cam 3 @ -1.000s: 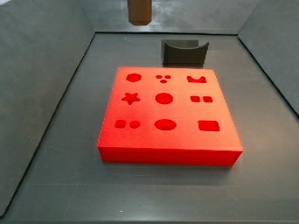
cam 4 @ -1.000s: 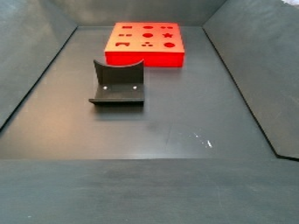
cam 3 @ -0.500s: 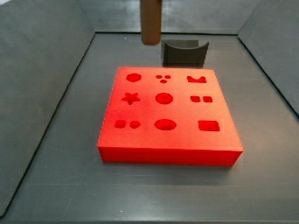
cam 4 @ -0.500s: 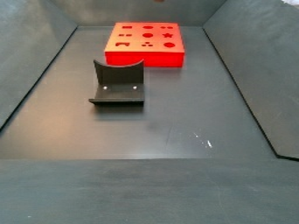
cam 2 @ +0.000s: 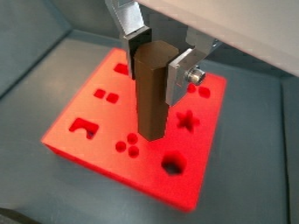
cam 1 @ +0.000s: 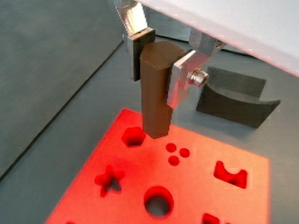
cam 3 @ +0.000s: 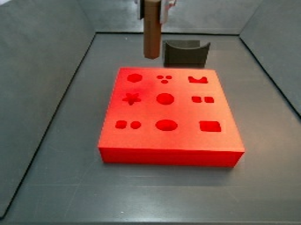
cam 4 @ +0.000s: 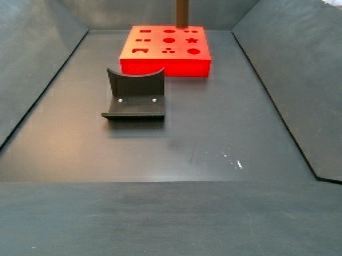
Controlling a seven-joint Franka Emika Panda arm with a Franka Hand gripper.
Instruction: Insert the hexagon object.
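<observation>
The hexagon object is a long brown peg, seen in both wrist views (cam 1: 153, 101) (cam 2: 152, 101). It hangs upright in my gripper (cam 1: 162, 73), which is shut on its upper end. In a side view the peg (cam 3: 152, 35) hangs from the gripper (cam 3: 154, 4) over the far edge of the red block (cam 3: 182, 141), its lower end clear of the block. In both wrist views its lower end is a little above the red block (cam 1: 193, 188) (cam 2: 111, 118), near the three small round holes. In a side view the peg (cam 4: 182, 11) shows above the red block (cam 4: 167, 68); the gripper is out of frame there.
The dark grey fixture (cam 3: 186, 53) stands just behind the red block and also shows in a wrist view (cam 1: 239, 96). In a side view the fixture (cam 4: 134, 95) stands on the grey floor. Sloping grey walls enclose the floor.
The peg and gripper have come down and shifted slightly right toward the block's far edge. The peg now shows in the side view where it was absent before.
</observation>
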